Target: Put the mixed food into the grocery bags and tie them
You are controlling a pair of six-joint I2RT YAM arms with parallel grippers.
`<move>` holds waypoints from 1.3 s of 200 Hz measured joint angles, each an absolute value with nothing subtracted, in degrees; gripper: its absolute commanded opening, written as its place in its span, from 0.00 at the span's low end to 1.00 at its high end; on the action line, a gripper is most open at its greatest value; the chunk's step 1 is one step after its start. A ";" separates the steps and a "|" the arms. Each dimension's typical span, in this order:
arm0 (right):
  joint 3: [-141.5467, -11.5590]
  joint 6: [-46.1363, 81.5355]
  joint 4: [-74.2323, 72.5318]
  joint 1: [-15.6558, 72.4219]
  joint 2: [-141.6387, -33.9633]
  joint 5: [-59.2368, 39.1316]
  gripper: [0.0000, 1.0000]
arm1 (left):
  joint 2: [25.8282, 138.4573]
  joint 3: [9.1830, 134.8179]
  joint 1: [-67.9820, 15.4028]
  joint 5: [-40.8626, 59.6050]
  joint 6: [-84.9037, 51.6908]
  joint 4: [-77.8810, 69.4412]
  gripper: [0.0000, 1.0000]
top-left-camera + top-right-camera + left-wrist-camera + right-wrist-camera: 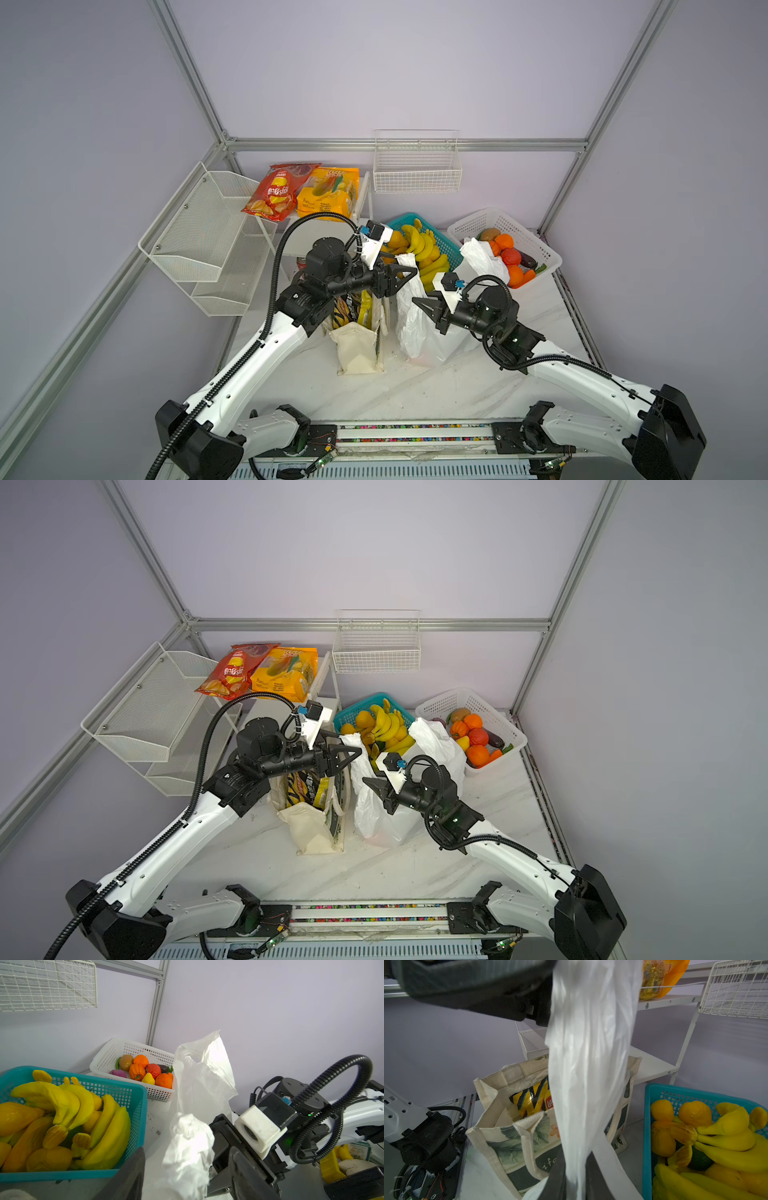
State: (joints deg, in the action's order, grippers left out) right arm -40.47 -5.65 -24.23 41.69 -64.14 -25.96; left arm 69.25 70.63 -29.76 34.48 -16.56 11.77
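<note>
The white plastic carrier bag (415, 328) stands at mid-table. One twisted handle of it rises to my left gripper (409, 271), which is open; the crumpled plastic (187, 1147) lies loose between its fingers (128, 1176). My right gripper (417, 302) is shut on the same stretched handle strip (583, 1064), lower down. The cream canvas tote (357, 349) stands just left of it and holds the black zigzag chip bag (529, 1101) and a yellow snack packet (365, 307). Yellow bananas (424, 245) lie in the teal basket (124, 1093). A purple eggplant (528, 259) sits among other toy produce in the white basket (536, 243).
A red chip bag (276, 191) and a big orange-yellow packet (328, 193) lie on the white shelf at the back left. A wire basket (417, 166) hangs on the back wall. A white mesh rack (208, 237) stands along the left side.
</note>
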 measured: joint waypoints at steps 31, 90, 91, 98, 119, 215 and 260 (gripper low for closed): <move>-40.66 -6.57 -22.98 41.67 -64.03 -26.57 0.27 | 72.16 71.05 -29.93 36.27 -16.43 11.27 0.10; -39.44 -5.32 -23.46 46.37 -60.60 -13.69 0.76 | 73.87 71.35 -31.55 35.38 -21.56 10.52 0.00; -39.44 -5.17 -23.55 46.70 -60.53 -12.88 0.77 | 73.82 71.35 -31.59 35.33 -21.67 10.48 0.00; -39.51 -5.02 -24.34 48.14 -60.27 -10.79 0.78 | 73.67 71.35 -31.66 35.27 -22.33 10.17 0.00; -40.60 -4.23 -26.52 51.46 -61.56 -3.18 0.80 | 72.99 71.35 -31.97 35.03 -23.97 9.34 0.00; -37.21 5.26 -44.82 56.45 -80.05 26.33 0.44 | 71.64 71.35 -32.08 33.15 -30.72 10.72 0.00; -31.20 4.69 -43.72 56.64 -73.89 24.01 0.72 | 71.99 71.35 -32.38 32.21 -30.89 14.24 0.00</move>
State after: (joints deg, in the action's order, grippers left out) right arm -31.20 4.69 -43.72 56.64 -73.89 24.01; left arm 71.99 71.35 -32.38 32.21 -30.89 14.24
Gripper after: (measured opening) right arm 0.656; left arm 0.047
